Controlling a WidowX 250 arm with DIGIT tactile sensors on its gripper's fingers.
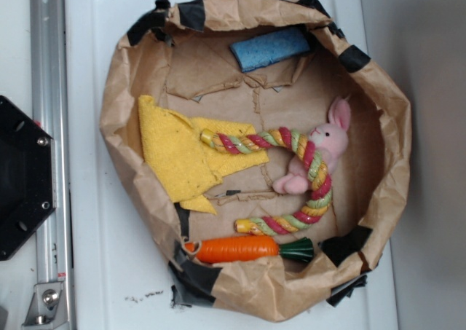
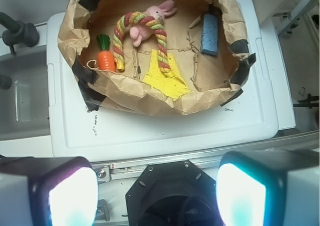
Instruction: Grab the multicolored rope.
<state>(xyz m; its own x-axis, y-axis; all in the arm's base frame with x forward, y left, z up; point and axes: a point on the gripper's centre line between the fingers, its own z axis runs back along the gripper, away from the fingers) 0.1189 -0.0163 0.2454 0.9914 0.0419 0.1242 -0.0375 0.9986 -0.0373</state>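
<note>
A paper bin [image 1: 116, 104], its brown rim rolled down and patched with black tape, sits on a white tabletop [image 1: 95, 24]. Everything is placed by that bin. The rope [image 1: 309, 162], twisted in red, yellow and pale green, lies on the bin floor in a C shape, right of centre in the exterior view. One end rests on a yellow cloth [image 1: 171, 155] spread over the bin's left side; the other end lies just above a carrot [image 1: 240, 248]. A pink bunny [image 1: 320, 151] sits against the rope's outer bend, touching it, with its feet inside the curve. The carrot, orange with a green top, lies along the bin's lower wall. A blue sponge [image 1: 271, 47] rests near the upper wall, well apart from the rope.

In the wrist view the gripper [image 2: 159, 196] hangs outside the bin, above the table edge and the black robot base [image 2: 170, 196], well apart from the rope [image 2: 140, 36]. Its two pads [image 2: 72, 196] stand wide apart with nothing between them
</note>
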